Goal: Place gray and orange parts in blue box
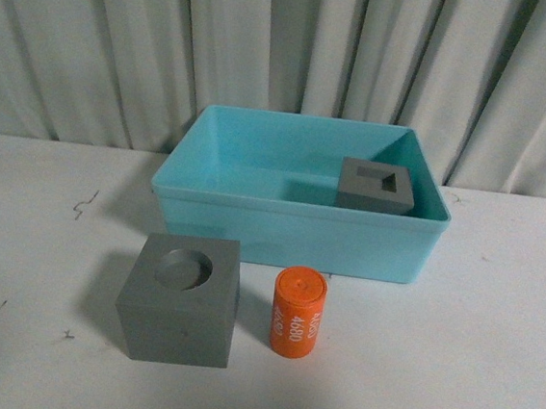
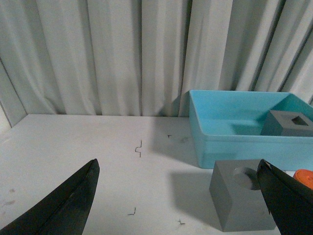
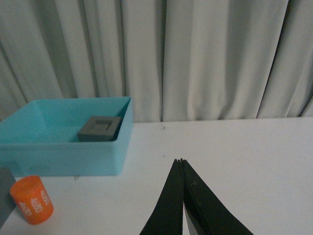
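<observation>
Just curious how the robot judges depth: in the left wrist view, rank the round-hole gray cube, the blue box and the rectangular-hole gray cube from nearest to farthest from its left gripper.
1. Round-hole gray cube, on the table just ahead of the left gripper.
2. Blue box, behind that cube.
3. Rectangular-hole gray cube, inside the box.

Table (image 1: pixel 490 361), blue box (image 1: pixel 289 237), cube (image 1: pixel 178 304), orange cylinder (image 1: pixel 297 315)

Left tool (image 2: pixel 178 162), right tool (image 3: pixel 181 160) — black, tapered.
</observation>
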### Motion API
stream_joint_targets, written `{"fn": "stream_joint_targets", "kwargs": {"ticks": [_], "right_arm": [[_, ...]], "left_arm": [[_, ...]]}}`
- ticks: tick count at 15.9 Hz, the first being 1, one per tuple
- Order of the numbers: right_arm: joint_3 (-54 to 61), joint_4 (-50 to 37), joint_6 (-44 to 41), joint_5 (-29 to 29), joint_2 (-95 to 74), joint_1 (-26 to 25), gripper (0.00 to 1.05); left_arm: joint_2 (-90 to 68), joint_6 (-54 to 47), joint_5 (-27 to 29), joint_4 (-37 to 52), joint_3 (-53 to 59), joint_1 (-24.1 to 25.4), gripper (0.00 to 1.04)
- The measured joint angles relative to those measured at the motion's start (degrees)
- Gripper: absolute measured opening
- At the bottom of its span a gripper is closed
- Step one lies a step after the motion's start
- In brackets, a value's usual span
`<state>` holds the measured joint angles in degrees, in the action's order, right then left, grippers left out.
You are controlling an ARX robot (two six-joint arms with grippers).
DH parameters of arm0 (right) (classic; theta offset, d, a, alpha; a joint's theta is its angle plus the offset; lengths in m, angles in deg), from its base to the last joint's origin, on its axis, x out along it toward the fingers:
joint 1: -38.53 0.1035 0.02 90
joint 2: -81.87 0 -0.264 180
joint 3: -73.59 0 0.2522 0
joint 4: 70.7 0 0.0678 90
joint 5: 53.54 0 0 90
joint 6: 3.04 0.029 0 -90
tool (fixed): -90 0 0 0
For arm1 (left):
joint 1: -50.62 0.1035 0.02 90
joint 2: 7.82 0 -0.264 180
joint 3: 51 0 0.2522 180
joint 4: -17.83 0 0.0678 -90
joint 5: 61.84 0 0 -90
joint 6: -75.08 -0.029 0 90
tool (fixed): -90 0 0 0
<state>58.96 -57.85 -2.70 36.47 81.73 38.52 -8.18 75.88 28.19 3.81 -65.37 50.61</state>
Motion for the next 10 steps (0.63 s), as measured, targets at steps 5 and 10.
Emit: {"fn": "stream_joint_targets", "kwargs": {"ticks": [5, 10], "right_arm": [[0.17, 1.11, -0.02, -0.02, -0.07, 0.0, 0.19], [0.17, 1.11, -0.04, -0.02, -0.07, 0.0, 0.79]], "left_arm": [[0.0, 0.0, -0.02, 0.07, 0.0, 0.0, 0.98], [0.0, 0.0, 0.0, 0.07, 0.0, 0.0, 0.98]]}}
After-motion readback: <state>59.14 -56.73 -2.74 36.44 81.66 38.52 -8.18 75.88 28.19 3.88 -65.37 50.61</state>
